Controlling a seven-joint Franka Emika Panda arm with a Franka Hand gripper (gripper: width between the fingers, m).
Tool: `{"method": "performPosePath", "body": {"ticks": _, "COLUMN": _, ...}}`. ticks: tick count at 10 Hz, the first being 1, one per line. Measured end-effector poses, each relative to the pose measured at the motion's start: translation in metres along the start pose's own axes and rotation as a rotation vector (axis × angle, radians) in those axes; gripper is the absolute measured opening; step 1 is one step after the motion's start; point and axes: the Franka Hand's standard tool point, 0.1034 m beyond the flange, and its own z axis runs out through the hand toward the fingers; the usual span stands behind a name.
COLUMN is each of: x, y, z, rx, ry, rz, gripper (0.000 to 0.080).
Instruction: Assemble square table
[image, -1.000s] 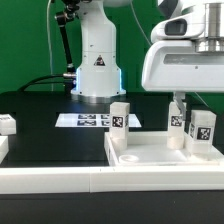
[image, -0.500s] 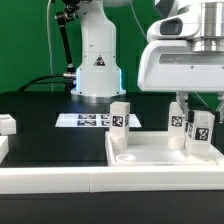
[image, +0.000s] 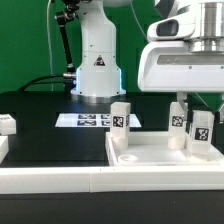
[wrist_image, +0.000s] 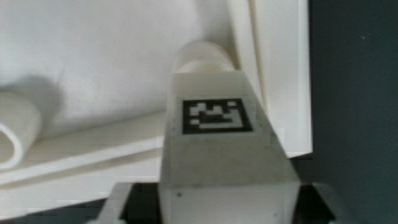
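The white square table top lies at the exterior view's right, rim up. Two white tagged legs stand on it, one near its left corner and one further right. My gripper hangs over the top's right part, shut on a third tagged leg, held upright with its lower end at the top's surface. In the wrist view this leg fills the space between my dark fingers, above the white top. A fourth leg lies at the far left.
The robot base stands at the back. The marker board lies flat on the black surface in front of it. A long white rail borders the front edge. A rounded white part shows beside the held leg.
The gripper with its leg has barely moved. The other legs and the top have not moved.
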Motion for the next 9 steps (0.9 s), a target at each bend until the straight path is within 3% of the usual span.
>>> {"method": "performPosePath", "body": {"ticks": 7, "x": 0.0010, "y": 0.0078, "z": 0.0009, "rx": -0.003, "ry": 0.006, "rz": 0.642, "gripper": 0.0290}}
{"method": "performPosePath", "body": {"ticks": 9, "x": -0.0027, "y": 0.0037, "z": 0.0006, "rx": -0.038, "ry": -0.035, "rz": 0.906, "gripper": 0.0290}}
